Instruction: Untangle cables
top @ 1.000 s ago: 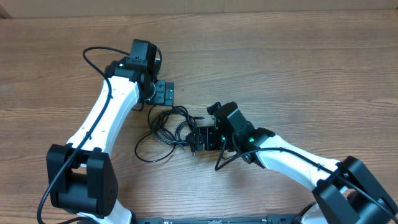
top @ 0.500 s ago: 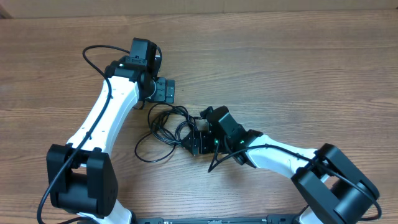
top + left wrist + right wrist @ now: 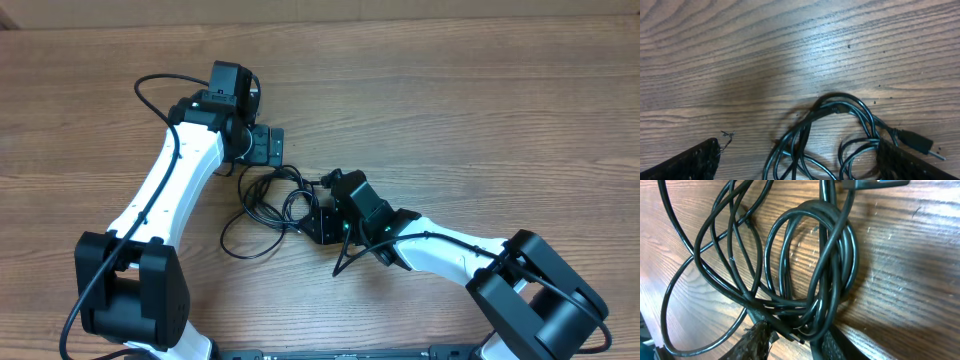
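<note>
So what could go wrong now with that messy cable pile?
The right jaws straddle several strands of the cables at once, so pulling could tighten the tangle rather than loosen it. The left jaws stand open and hold nothing, so the whole bundle might just slide across the table.

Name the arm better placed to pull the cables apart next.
Right. The right pincer straddles the cables' tangled loops; the left pincer hangs open at their edge, gripping nothing.
</note>
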